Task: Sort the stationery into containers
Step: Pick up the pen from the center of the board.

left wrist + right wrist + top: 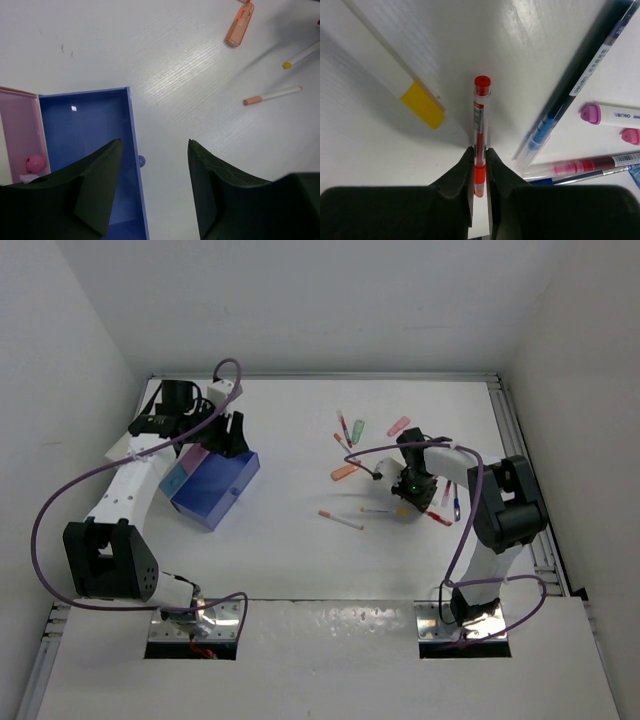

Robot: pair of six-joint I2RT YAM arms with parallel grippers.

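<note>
My right gripper (479, 149) is shut on a thin red pen (480, 115), gripped near its red cap end, low over the table among other pens. In the top view this gripper (412, 490) is right of centre. My left gripper (154, 142) is open and empty, and its jaws straddle the right wall of the blue box (131, 125). The pink box (20, 130) adjoins the blue box on the left and holds a small pink piece (35, 162). Both boxes, the blue one (215, 490) and the pink one (185, 468), sit at the left in the top view.
A yellow-banded white pen (395, 65), a blue pen (575, 85) and pink pens (615, 114) lie around the held pen. An orange marker (345, 472), a white pen with an orange cap (340, 520), a green piece (358, 430) and a pink piece (398, 425) lie mid-table.
</note>
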